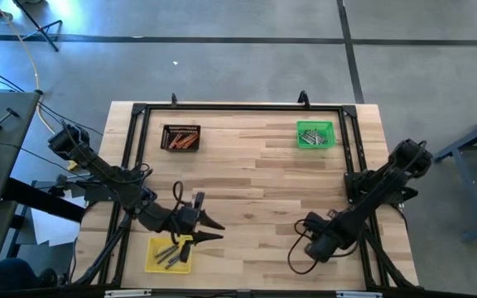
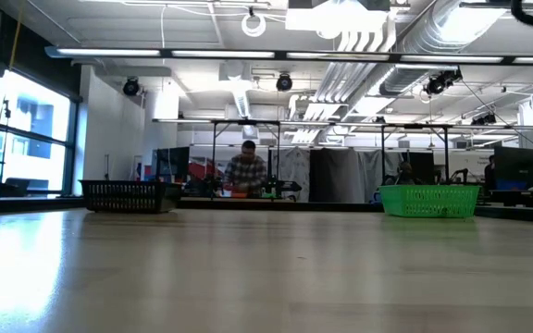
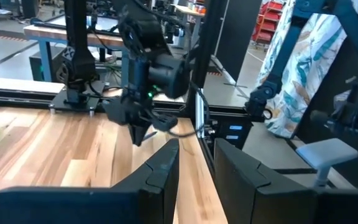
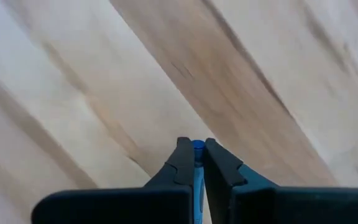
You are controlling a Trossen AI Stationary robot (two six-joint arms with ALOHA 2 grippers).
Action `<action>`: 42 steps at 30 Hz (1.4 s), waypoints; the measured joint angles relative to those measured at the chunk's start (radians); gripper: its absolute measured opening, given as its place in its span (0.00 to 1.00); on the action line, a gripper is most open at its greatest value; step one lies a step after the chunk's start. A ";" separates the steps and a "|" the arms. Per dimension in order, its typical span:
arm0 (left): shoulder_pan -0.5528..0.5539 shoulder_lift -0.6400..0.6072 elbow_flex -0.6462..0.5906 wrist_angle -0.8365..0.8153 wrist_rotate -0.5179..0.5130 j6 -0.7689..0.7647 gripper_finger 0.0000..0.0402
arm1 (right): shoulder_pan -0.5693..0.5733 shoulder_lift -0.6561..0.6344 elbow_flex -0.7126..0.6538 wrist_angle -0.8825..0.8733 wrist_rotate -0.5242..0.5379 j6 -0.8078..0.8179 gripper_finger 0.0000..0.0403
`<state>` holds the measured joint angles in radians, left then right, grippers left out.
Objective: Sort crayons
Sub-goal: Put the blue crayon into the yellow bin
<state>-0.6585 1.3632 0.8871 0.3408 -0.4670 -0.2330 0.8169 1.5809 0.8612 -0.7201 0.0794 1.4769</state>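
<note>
Two dark fingers of the right pincer [image 4: 196, 163] are pressed together on a blue crayon [image 4: 197, 147], a thin round stick whose tip peeks out between the fingertips; its long axis runs along the fingers, pointing down toward the pale, streaky wood of the counter [image 4: 104, 74] close below. From above, this pincer [image 1: 308, 223] sits over the counter's near right part, with a black cable looping beside it.

Over at the near left, the left pincer [image 1: 214, 231] hangs with its tapered, angular fingers [image 3: 160, 171] partly apart and nothing visible between them, aimed toward the counter's middle. Just beside it lies a small yellow tray [image 1: 171, 254], rectangular and shallow, holding a few grey crayons [image 1: 169, 252] lying in a loose, slanted heap.

Farther out, at the far left, a dark mesh tray [image 1: 180, 137] holds a packed row of orange-red crayons [image 1: 182, 141], lying roughly crosswise in it. At the far right, a bright green mesh tray [image 1: 315, 134] holds several greyish sticks [image 1: 308, 136], jumbled at mixed angles; their true colour is hard to tell.

The counter [image 1: 255, 174] is planked light wood with a smooth sheen, bordered by a black metal frame [image 1: 238, 107]. In the level view, a person [image 2: 245, 170] in a checked shirt stands at a bench far behind.
</note>
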 joint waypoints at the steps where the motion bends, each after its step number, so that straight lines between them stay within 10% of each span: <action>1: -0.003 0.000 0.000 -0.001 0.000 0.000 0.22 | 0.000 -0.017 0.000 0.001 0.024 0.000 0.00; 9: -0.018 0.000 -0.017 -0.030 0.000 -0.001 0.22 | 0.001 -0.163 0.000 0.154 0.374 -0.111 0.00; 18: -0.017 0.043 -0.082 -0.003 -0.043 -0.055 0.22 | 0.000 -0.229 0.002 0.717 0.803 -0.788 0.00; 28: 0.069 0.227 -0.087 0.314 -0.055 0.077 0.22 | -0.034 -0.229 0.002 1.071 0.829 -1.228 0.00; 42: 0.213 0.327 -0.037 0.496 0.329 0.144 0.31 | -0.060 -0.199 0.002 1.137 0.767 -1.278 0.00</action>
<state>-0.4458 1.6904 0.8497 0.8368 -0.1384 -0.0891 0.7565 1.3821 0.8627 0.4172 0.8466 0.1993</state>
